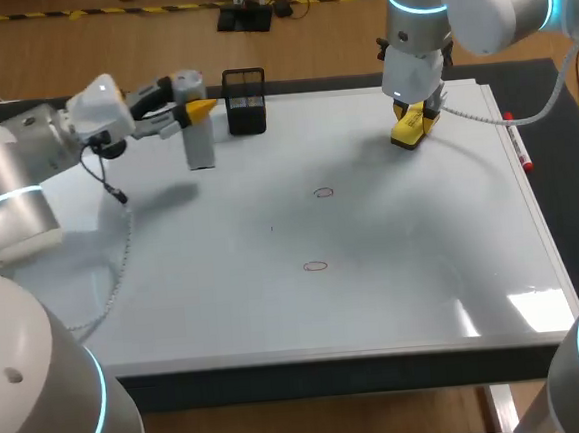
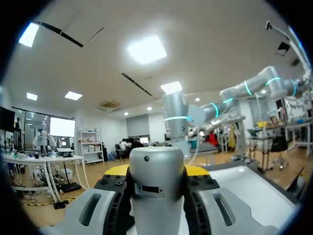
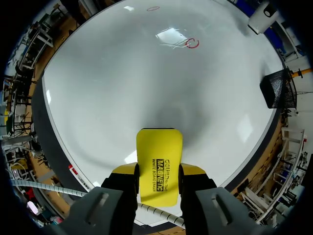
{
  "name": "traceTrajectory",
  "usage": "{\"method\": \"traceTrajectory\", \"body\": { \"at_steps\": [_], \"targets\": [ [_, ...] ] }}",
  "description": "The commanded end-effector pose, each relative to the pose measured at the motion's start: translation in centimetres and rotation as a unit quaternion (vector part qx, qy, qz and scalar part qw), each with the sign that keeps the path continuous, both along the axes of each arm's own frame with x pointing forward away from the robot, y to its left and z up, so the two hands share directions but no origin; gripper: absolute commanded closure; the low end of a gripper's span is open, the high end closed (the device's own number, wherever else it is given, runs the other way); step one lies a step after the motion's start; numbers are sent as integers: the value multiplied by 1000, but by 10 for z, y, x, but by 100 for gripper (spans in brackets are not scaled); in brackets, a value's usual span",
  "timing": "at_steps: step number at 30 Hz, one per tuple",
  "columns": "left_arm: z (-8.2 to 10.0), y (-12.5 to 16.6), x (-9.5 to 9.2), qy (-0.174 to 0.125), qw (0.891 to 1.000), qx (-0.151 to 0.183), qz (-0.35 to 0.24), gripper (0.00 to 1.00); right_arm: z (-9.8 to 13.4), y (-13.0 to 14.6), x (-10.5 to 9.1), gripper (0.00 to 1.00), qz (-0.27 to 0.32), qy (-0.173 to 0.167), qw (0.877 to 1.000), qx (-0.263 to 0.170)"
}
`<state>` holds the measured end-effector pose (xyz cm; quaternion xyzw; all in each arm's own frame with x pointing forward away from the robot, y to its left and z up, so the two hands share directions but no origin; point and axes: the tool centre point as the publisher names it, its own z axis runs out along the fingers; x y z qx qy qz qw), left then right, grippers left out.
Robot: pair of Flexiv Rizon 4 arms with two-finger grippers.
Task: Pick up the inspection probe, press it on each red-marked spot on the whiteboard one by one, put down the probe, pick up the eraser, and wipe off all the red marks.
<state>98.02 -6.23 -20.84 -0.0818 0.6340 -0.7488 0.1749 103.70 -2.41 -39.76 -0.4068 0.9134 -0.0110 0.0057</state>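
Both tools gripped
So the right gripper (image 3: 159, 172) pinches the flat yellow eraser (image 3: 159, 147) near the whiteboard's (image 1: 376, 300) far right corner; the left gripper (image 2: 156, 170) squeezes the silver cylindrical probe (image 2: 156, 205) near its far left.

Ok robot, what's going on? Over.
Left gripper shut on probe. Right gripper shut on eraser. Two red marks on whiteboard, unwiped. Nothing blocking them.

A dark, flat-topped counter (image 1: 332, 379) is lying under the large white board (image 1: 396, 288), showing as a black border along the board's far, right and near edges. Room light is glaring off the board in a bright patch (image 1: 538, 309) by its near right corner.
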Motion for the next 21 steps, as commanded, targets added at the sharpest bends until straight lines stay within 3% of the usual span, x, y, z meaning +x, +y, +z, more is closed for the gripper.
{"method": "traceTrajectory", "body": {
  "at_steps": [1,9,21],
  "targets": [
    [4,33,-12,-5,1000,-2,14,100,1,0,1,100,0,1,1000,-1],
    [4,55,-15,-12,1000,-5,28,100,1,0,1,100,0,1,1000,-1],
    [4,55,-15,-12,1000,-5,28,100,1,0,1,100,0,1,1000,-1]
  ]
}}
